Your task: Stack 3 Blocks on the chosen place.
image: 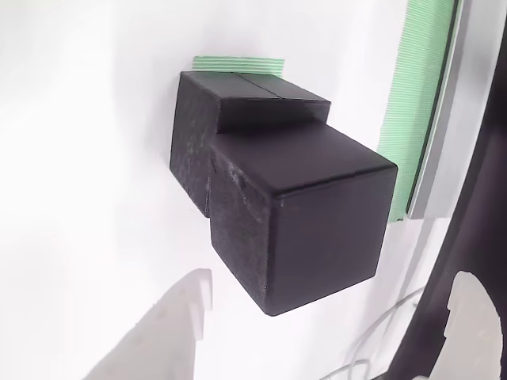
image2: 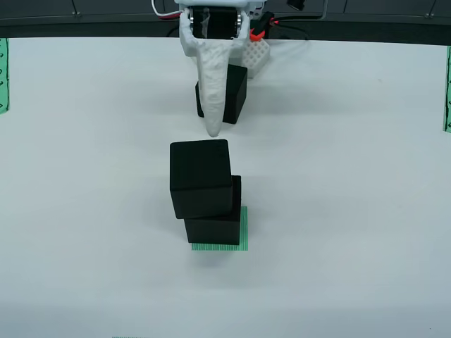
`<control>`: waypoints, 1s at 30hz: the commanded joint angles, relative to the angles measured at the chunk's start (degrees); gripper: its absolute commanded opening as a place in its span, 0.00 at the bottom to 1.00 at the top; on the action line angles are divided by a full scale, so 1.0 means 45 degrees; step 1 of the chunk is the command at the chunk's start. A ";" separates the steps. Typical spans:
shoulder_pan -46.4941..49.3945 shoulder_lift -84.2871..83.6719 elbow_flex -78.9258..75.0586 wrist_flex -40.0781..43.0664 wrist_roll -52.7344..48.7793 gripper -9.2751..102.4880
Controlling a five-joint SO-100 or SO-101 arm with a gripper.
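Note:
Two black blocks stand stacked on the green striped chosen place (image2: pixel 242 239). The upper block (image2: pixel 201 177) sits shifted to the left and a bit askew on the lower block (image2: pixel 214 230). A third block (image2: pixel 237 88) rests on the table farther back, partly behind my white finger (image2: pixel 211 91). In the wrist view the upper block (image: pixel 317 214) is nearest, overhanging the lower block (image: pixel 198 134), with the chosen place (image: pixel 238 62) showing behind them. My gripper (image: pixel 337 317) is open, back from the stack, holding nothing.
A long green striped band (image: pixel 412 111) runs along a grey rail on the right of the wrist view. Green strips (image2: pixel 3 74) mark the white table's left and right edges. Cables and the arm base (image2: pixel 211 21) sit at the far edge.

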 commanded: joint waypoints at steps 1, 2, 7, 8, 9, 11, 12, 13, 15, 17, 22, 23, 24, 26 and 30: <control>0.0000 0.0176 -0.0313 -0.0176 0.1543 0.41; 0.0078 0.0176 -0.0313 -0.0176 0.1953 0.41; -0.0117 0.0176 -0.0156 0.0254 0.3984 0.41; -0.0469 0.0176 -0.0195 0.0430 0.3984 0.41; -0.0703 0.0176 -0.0273 0.0625 0.3965 0.41; -0.1035 0.0254 -0.0234 0.0586 0.3789 0.41; -0.1133 0.0254 -0.0332 0.0605 0.3770 0.41; -0.1133 0.0254 -0.0469 0.0605 0.3770 0.41; -0.1016 0.0273 -0.0664 0.0840 0.3770 0.42; -0.0645 0.0332 -0.0586 0.0645 0.3984 0.42; -0.0762 0.0312 0.0117 -0.0898 0.4785 0.41; -0.0703 0.0273 -0.0039 -0.0645 0.5215 0.41; -0.0645 0.0254 -0.0234 -0.0293 0.5840 0.41; -0.0527 0.0215 -0.0352 0.0527 0.7656 0.41; -0.1113 -0.0137 -0.0625 0.1680 0.9883 0.41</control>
